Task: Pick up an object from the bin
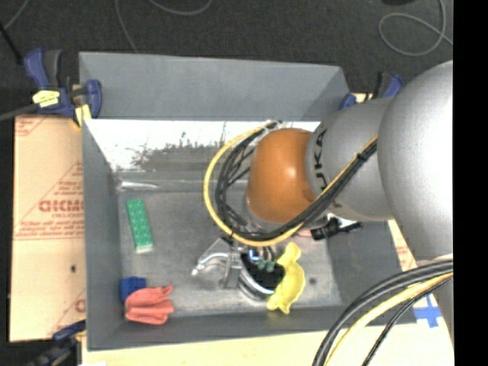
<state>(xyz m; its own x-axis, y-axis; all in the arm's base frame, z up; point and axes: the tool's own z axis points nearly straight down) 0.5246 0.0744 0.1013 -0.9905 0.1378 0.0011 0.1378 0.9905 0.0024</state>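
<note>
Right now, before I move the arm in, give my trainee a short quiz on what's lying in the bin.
1. True or false: the green brick lies against the yellow thing.
2. What lies in the lower-left corner of the bin, as the camera sees it? A) the pink cloth B) the yellow thing C) the green brick
3. Fill in: a small ___ thing touches the pink cloth's top left.
Key: 1 false, they lie well apart; 2 A; 3 blue, the blue thing.

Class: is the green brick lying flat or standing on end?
Lying flat: the green brick shows its long face up, resting on the bin floor.
</note>
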